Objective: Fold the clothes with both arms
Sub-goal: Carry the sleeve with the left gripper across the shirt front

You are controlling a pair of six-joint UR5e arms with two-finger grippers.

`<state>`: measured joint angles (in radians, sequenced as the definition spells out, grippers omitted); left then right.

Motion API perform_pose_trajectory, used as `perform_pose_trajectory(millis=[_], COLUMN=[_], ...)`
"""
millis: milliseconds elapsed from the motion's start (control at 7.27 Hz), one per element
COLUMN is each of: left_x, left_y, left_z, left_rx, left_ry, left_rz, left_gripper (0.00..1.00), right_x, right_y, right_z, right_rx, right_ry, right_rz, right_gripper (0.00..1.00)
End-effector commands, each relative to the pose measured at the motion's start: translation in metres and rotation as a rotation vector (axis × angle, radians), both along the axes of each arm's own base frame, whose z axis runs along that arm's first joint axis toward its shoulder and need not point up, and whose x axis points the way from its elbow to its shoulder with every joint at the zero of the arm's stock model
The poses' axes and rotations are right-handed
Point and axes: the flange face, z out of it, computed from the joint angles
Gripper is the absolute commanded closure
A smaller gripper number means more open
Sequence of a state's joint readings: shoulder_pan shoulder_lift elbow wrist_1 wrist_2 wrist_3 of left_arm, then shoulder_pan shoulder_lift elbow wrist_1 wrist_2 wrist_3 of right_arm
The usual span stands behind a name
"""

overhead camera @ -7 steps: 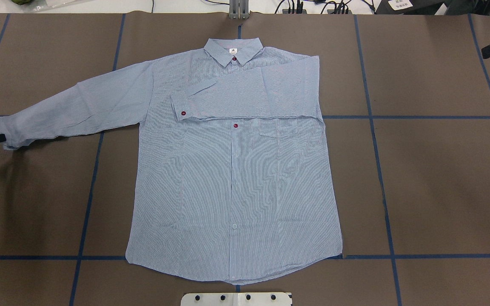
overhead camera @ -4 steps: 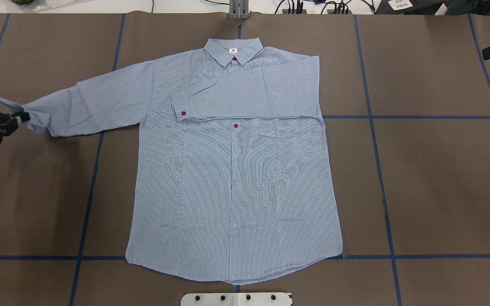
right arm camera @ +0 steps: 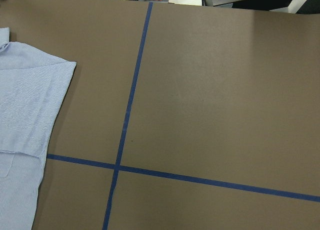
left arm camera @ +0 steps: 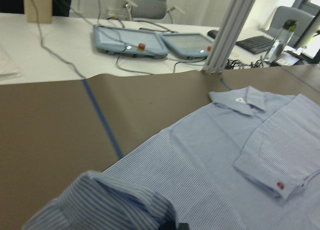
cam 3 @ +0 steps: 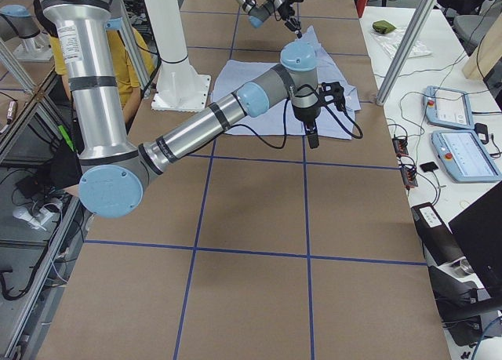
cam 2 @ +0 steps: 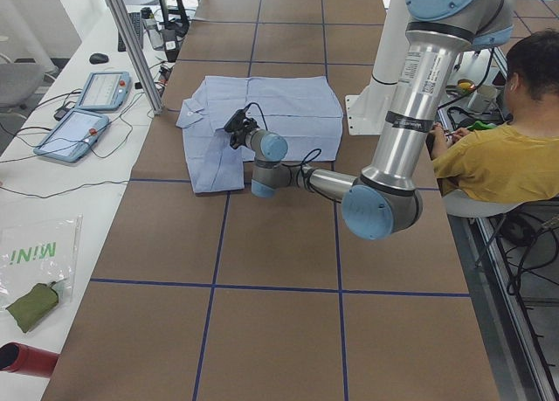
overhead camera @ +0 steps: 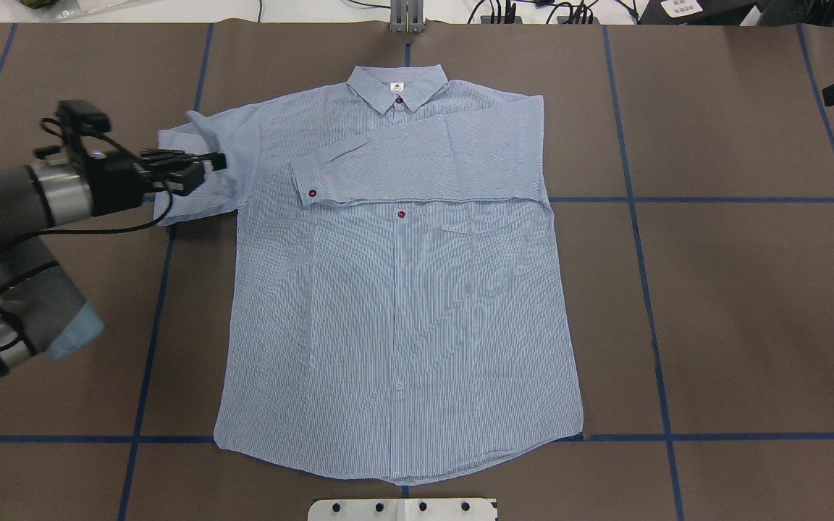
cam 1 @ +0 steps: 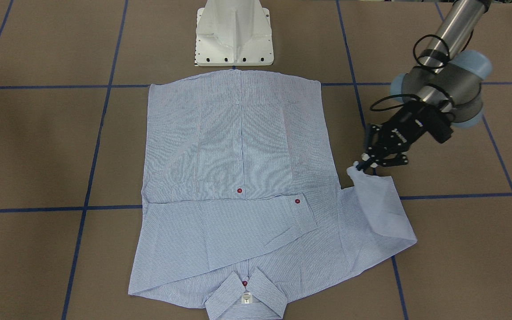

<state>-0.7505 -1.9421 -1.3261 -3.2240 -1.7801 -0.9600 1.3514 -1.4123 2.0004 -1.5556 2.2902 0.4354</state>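
The left gripper (cam 1: 362,166) pinches the cuff end of one sleeve (cam 1: 378,209), holding it up off the table (overhead camera: 735,304) beside the shirt (overhead camera: 402,311), with the sleeve doubled back beneath it. The shirt lies flat, buttons up, collar (overhead camera: 397,85) away from the white base (cam 1: 234,40). The other sleeve (overhead camera: 424,163) lies folded across the chest. The right gripper (cam 3: 313,137) hangs over bare table off the shirt; I cannot tell whether its fingers are spread. Two tablets (cam 2: 87,113) lie on the side bench, and a person (cam 2: 498,165) sits behind the robot
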Motion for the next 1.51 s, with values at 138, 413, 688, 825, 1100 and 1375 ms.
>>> perform_pose_trajectory(millis=[138,413,688,825,1100,1375], left_x=[0.126,0.160,0.197,0.210,0.247,0.279], left_y=[-0.025,-0.026,0.000,0.004,0.018,0.045], left_z=[-0.143,-0.204,-0.209,-0.210,-0.225,-0.254], left_rx=[-0.124,-0.186,-0.204,-0.209,-0.231,-0.260], left_ry=[0.006,-0.019,-0.050,-0.059,-0.095,-0.127], left_rz=[0.102,0.105,0.097,0.109,0.118,0.143], left_gripper=[1.00,1.00,1.00,1.00,1.00,0.01], right_x=[0.000,0.000,0.000,0.000,0.000,0.000], right_y=[0.000,0.000,0.000,-0.001,-0.001,0.000], right_z=[0.003,0.003,0.005,0.006,0.006,0.003], right_rx=[-0.007,-0.005,-0.011,-0.014,-0.014,-0.028], right_ry=[0.001,0.001,0.002,0.002,0.002,-0.007], right_rz=[0.000,0.000,0.000,0.001,0.001,0.019], right_gripper=[0.00,0.00,0.00,0.00,0.00,0.00])
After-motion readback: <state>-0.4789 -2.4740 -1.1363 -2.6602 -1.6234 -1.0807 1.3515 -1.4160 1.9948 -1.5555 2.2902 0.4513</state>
